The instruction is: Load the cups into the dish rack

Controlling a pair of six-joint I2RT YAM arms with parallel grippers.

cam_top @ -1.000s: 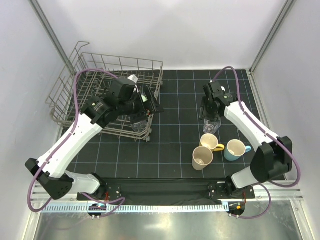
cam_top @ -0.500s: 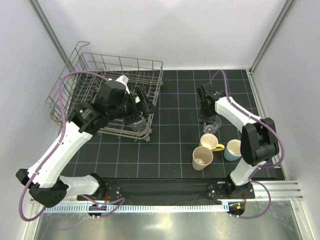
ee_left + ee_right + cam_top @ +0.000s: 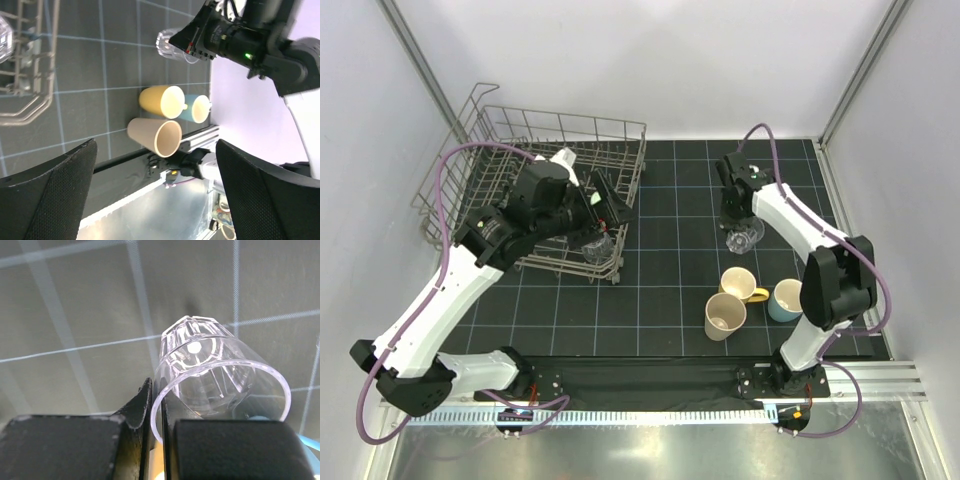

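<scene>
The right gripper (image 3: 159,412) has closed on the rim of the clear tumbler (image 3: 215,370), which is now a little farther from the cream mug (image 3: 740,284). The left gripper (image 3: 610,203) drew back slightly over the dish rack (image 3: 560,120).

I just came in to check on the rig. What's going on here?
The robot is loading cups into the dish rack. The right gripper is shut on the rim of a clear tumbler over the mat. The left gripper hangs open over the rack's near corner, where a second tumbler sits. A tan cup, a yellow-handled mug and a light-blue mug wait on the mat.
</scene>
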